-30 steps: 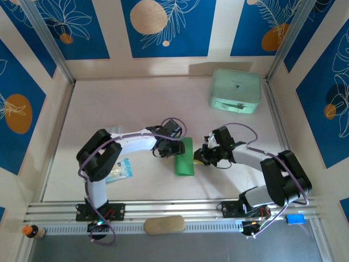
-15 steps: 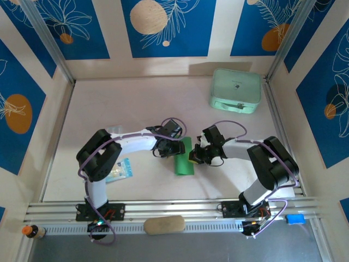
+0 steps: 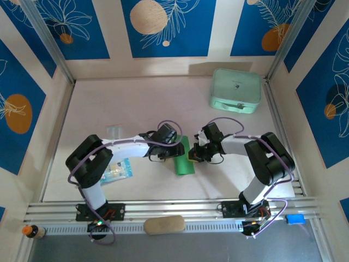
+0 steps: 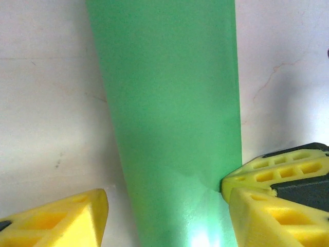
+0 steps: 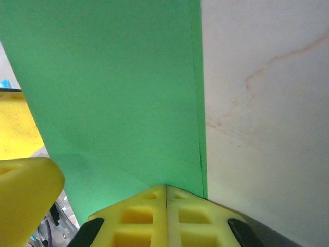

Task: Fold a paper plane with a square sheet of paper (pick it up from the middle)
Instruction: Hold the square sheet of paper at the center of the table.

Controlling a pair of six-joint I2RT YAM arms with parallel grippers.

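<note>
The bright green sheet of paper (image 3: 184, 158) lies flat mid-table, folded into a long narrow strip that tapers slightly (image 4: 169, 103) (image 5: 113, 82). My left gripper (image 3: 173, 149) (image 4: 167, 221) is at its left side, open, its yellow fingers (image 4: 61, 218) straddling the strip's near end. My right gripper (image 3: 194, 155) (image 5: 165, 213) comes in from the right, shut, with nothing visible between its pads. Its joined tips rest on the strip's right folded edge. They also appear in the left wrist view as a yellow tip (image 4: 280, 172) touching that edge.
A pale mint case (image 3: 235, 90) stands at the back right. A clear packet with blue print (image 3: 120, 170) lies beside the left arm. A tan oval block (image 3: 163, 224) sits on the front rail. Blue patterned walls enclose the table.
My right gripper has slid left to the paper's right edge and closed fully. The left arm's elbow has swung down and left while its gripper stayed open over the paper.
</note>
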